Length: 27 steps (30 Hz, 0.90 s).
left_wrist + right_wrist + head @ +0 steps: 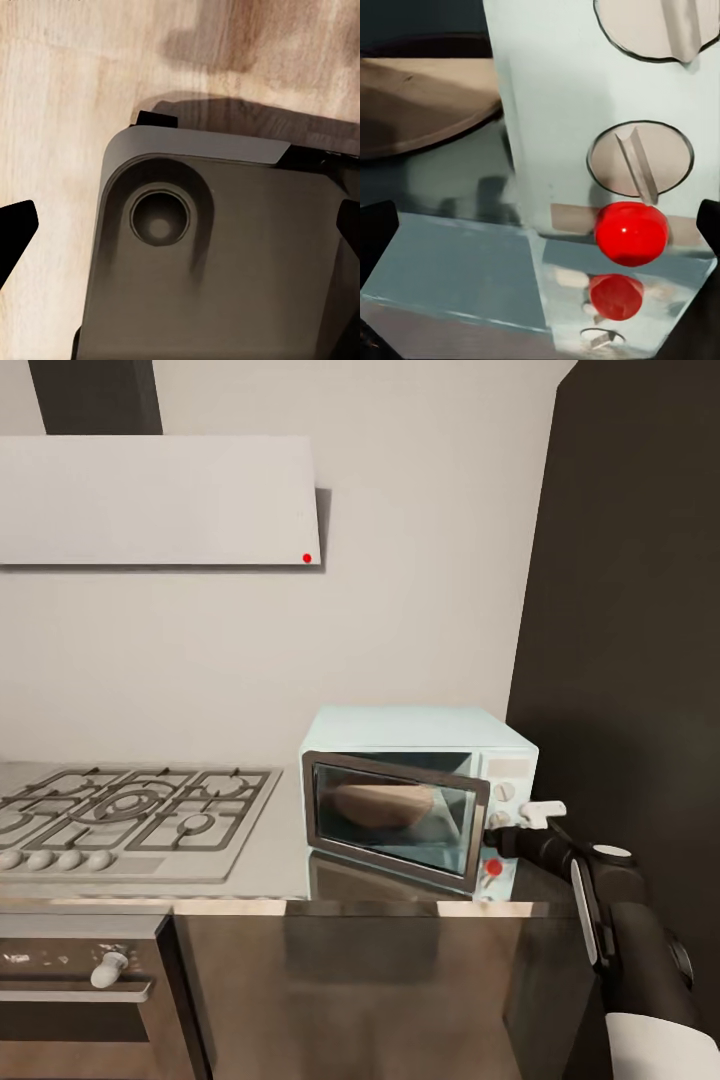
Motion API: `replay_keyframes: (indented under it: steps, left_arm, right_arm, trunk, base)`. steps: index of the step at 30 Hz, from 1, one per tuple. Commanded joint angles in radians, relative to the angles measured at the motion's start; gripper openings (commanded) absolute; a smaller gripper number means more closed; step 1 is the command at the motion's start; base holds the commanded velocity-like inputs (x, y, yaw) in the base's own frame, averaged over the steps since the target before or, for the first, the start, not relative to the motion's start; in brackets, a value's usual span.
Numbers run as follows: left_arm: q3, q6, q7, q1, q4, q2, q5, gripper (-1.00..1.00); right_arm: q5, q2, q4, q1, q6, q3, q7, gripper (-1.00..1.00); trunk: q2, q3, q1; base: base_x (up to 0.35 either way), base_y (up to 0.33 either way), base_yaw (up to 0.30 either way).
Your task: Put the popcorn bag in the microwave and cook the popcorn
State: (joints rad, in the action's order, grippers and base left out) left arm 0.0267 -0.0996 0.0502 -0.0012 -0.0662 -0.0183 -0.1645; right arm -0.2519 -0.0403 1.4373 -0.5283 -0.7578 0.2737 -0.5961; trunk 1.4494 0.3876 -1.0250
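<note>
Beside microwave (pixel 415 800) knobs, right pincer (pixel 535 815) apart, popcorn bag (pixel 385 805) inside.

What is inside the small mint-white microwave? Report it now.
Through the dark glass door of the mint-white microwave, a round tan-brown mass sits inside. Reflections blur it; its label and contents cannot be made out.

Dark cabinet (pixel 630 610) walls the microwave's (pixel 420 740) right side.
</note>
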Motion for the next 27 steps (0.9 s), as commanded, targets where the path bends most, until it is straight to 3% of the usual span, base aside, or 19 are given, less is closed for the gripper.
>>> replay_keyframes:
  steps: [1,8,12,19,27]
  left_arm:
    - [0.002,-0.002,0.005,0.0,0.0,0.0,-0.006,1.0]
    - [0.002,-0.002,0.005,0.0,0.0,0.0,-0.003,1.0]
    - [0.001,-0.003,0.005,0.0,0.0,0.0,-0.001,1.0]
    - [-0.001,-0.005,0.006,0.0,-0.002,0.001,-0.002,1.0]
    - [0.0,-0.004,0.005,0.0,-0.002,0.001,-0.009,1.0]
  right_arm:
    - [0.017,0.0,0.002,-0.001,-0.011,-0.069,-0.029,1.0]
    - [0.018,0.0,0.001,-0.001,-0.009,-0.069,-0.043,1.0]
    - [0.01,-0.007,-0.001,-0.001,-0.009,-0.068,-0.187,1.0]
    - [0.005,-0.011,-0.004,-0.001,-0.009,-0.067,-0.295,1.0]
    - [0.002,-0.01,-0.005,-0.001,-0.01,-0.065,-0.307,1.0]
  trunk:
    - [0.001,0.001,0.0]
    - [0.001,0.001,0.0]
    - [0.001,0.001,0.0]
    - [0.001,0.001,0.0]
    - [0.001,0.001,0.0]
  base:
    - [0.0,0.0,0.0]
    - [0.0,0.0,0.0]
    - [0.0,0.0,0.0]
    - [-0.04,0.0,0.0]
    - [-0.305,0.08,0.0]
